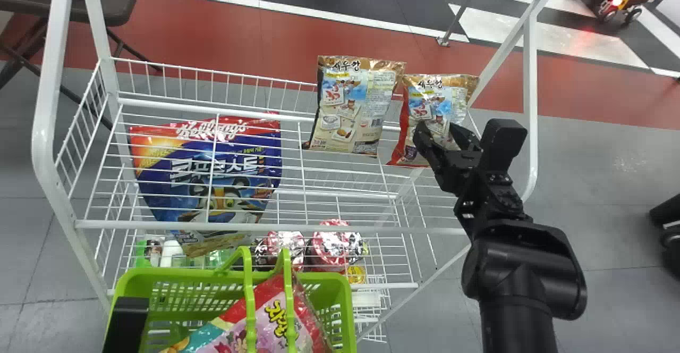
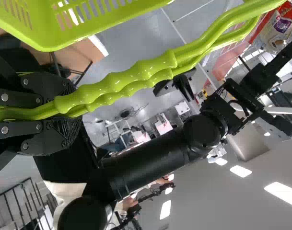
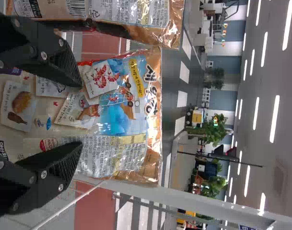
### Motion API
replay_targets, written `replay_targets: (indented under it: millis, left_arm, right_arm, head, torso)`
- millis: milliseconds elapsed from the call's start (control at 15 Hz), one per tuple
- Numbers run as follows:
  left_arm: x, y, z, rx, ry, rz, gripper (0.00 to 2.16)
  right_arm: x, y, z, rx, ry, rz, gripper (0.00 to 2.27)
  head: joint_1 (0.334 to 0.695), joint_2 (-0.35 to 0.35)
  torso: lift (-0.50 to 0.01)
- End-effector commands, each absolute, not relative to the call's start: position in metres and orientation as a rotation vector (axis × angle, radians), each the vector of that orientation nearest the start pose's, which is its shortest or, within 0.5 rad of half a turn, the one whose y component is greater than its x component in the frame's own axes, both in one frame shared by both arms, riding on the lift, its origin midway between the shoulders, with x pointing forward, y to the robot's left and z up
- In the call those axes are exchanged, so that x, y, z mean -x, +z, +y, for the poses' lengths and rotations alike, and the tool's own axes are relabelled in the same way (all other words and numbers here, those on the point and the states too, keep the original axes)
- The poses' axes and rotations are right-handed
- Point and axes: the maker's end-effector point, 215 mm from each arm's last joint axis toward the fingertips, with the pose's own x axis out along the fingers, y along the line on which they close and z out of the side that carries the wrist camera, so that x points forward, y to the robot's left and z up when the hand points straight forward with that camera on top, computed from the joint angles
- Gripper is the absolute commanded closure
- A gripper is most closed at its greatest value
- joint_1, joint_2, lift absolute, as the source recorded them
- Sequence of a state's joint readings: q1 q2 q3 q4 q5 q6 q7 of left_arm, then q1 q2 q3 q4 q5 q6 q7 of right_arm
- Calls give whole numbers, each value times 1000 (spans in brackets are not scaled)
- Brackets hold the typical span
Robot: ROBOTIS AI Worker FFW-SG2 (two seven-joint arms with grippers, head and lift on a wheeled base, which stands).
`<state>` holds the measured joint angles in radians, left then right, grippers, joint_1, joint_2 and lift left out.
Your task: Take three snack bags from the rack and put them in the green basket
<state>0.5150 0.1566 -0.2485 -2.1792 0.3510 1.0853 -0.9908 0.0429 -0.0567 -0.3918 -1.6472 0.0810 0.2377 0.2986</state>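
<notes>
At twelve o'clock from our right gripper (image 1: 439, 128), fingers parted, empty, we list: one snack bag (image 1: 436, 98), long axis toward one.

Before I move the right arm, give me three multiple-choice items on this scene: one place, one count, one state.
1. Where is the blue-and-red bag?
A) On the floor
B) In the basket
C) On the rack, left of the brown-topped bags

2. How many brown-topped bags are on the rack?
A) Two
B) Three
C) Four

3. How is the right end effector?
A) Shut on a bag
B) Open
C) Shut, holding nothing

1 C: the head view shows it on the rack's left.
2 A: the head view shows two side by side.
3 B: the right wrist view shows its fingers apart.
</notes>
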Motion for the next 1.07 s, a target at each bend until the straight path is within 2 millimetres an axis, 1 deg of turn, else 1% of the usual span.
replay_targets:
  millis: [0, 333, 400, 467, 533, 667, 733, 800, 867, 933, 1000]
  left_arm:
    - [-165, -407, -59, 678, -1349, 919, 1366]
    - [-165, -407, -60, 679, -1349, 921, 1366]
    - [-164, -407, -60, 681, -1351, 920, 1366]
    - [-164, -407, -59, 681, -1350, 922, 1366]
    - [-164, -407, -59, 683, -1350, 920, 1366]
    - [-166, -407, -55, 680, -1343, 918, 1366]
    - [-167, -407, -54, 680, -1339, 918, 1366]
    - [-169, -406, -53, 682, -1337, 912, 1366]
    - [-170, -407, -51, 683, -1331, 917, 1366]
    - [-170, -407, -50, 691, -1328, 918, 1366]
    - [-171, -406, -48, 704, -1321, 913, 1366]
  right_arm:
    - [-540, -376, -427, 74, -116, 183, 2189]
    - [-507, -346, -434, 21, -126, 99, 2189]
    - [-501, -342, -432, 6, -119, 89, 2189]
    - [-492, -336, -426, 0, -99, 80, 2189]
    - [-481, -326, -420, -8, -84, 64, 2189]
    - [-458, -303, -402, -18, -43, 33, 2189]
    - [-444, -292, -388, -28, -5, 28, 2189]
    - [-430, -287, -374, -51, 29, 38, 2189]
    - [-413, -294, -357, -112, 81, 85, 2189]
    - [-404, -300, -344, -157, 119, 123, 2189]
    - [-394, -312, -323, -214, 178, 183, 2189]
  head:
    - [695, -350]
    - [695, -350]
    - [695, -350]
    - [695, -350]
    - [695, -350]
    - [695, -350]
    - [695, -350]
    - [695, -350]
    - [695, -350]
    - [695, -350]
    - [695, -350]
  torso:
    - [-8]
    - [-8]
    - [-8]
    - [-8]
    - [-8]
    - [-8]
    - [-8]
    - [-8]
    - [-8]
    - [-8]
    - [-8]
